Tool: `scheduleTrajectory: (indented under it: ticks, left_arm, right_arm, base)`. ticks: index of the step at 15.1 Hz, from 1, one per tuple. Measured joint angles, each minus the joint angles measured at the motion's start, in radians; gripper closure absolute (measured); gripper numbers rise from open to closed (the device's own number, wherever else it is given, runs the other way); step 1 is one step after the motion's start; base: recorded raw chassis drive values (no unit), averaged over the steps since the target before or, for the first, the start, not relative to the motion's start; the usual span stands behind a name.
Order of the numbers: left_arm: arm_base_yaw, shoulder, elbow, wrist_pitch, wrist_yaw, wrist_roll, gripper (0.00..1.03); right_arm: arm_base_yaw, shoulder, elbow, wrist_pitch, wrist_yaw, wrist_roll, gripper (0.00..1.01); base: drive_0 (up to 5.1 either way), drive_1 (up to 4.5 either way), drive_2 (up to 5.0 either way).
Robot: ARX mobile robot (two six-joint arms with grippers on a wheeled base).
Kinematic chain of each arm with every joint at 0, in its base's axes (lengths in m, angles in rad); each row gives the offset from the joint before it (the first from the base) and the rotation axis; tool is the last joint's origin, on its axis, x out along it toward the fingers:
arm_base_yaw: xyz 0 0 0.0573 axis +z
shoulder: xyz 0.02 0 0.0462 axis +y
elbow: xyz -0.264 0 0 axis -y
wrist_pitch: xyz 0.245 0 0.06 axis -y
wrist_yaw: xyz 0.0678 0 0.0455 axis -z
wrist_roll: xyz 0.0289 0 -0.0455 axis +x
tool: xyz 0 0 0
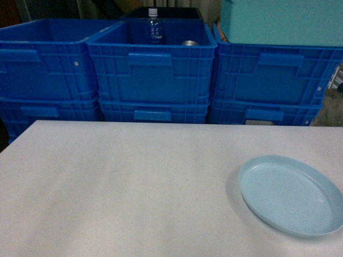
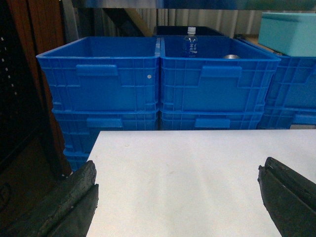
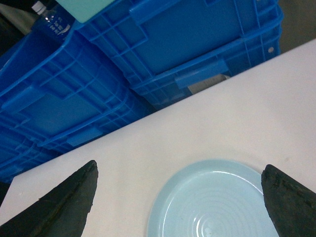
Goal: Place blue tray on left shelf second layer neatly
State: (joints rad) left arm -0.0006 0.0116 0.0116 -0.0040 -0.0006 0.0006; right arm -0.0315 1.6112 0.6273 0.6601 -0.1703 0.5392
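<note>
The blue tray, a pale sky-blue shallow dish, lies flat on the white table at the front right. In the right wrist view the blue tray sits below and between the two dark fingers of my right gripper, which is open and holds nothing. My left gripper is open too, hovering over bare table near its left edge. Neither gripper shows in the head view. The left shelf shows in the left wrist view.
Deep blue ribbed crates are stacked in a row behind the table. One holds a water bottle and a can. A teal box tops the right stack. Dark wooden furniture stands left of the table.
</note>
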Motion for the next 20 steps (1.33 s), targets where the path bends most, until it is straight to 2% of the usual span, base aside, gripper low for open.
scheduleTrajectory:
  ticks: [3, 7, 12, 13, 17, 20]
  left_arm:
    - [0.000, 0.000, 0.000, 0.000, 0.000, 0.000, 0.05]
    - [0.000, 0.000, 0.000, 0.000, 0.000, 0.000, 0.05]
    - [0.000, 0.000, 0.000, 0.000, 0.000, 0.000, 0.05]
    - [0.000, 0.000, 0.000, 0.000, 0.000, 0.000, 0.05]
    - [0.000, 0.000, 0.000, 0.000, 0.000, 0.000, 0.05]
    - [0.000, 0.000, 0.000, 0.000, 0.000, 0.000, 0.05]
  right_arm:
    - [0.013, 0.034, -0.018, 0.063, 0.039, 0.053, 0.03]
    - [0.003, 0.094, -0.087, 0.152, 0.097, 0.088, 0.03]
    - [-0.023, 0.182, -0.179, 0.264, 0.119, 0.105, 0.03]
    - [-0.021, 0.204, -0.188, 0.279, 0.119, 0.118, 0.03]
    - [0.027, 0.286, -0.209, 0.374, 0.177, 0.201, 0.03]
    - [0.054, 0.365, -0.214, 0.424, 0.221, 0.246, 0.03]
  base:
    - [0.0, 0.00, 0.0]
    - [0.0, 0.00, 0.0]
    - [0.0, 0.00, 0.0]
    - [0.0, 0.00, 0.0]
    - [0.0, 0.00, 0.0]
    - [0.0, 0.00, 0.0]
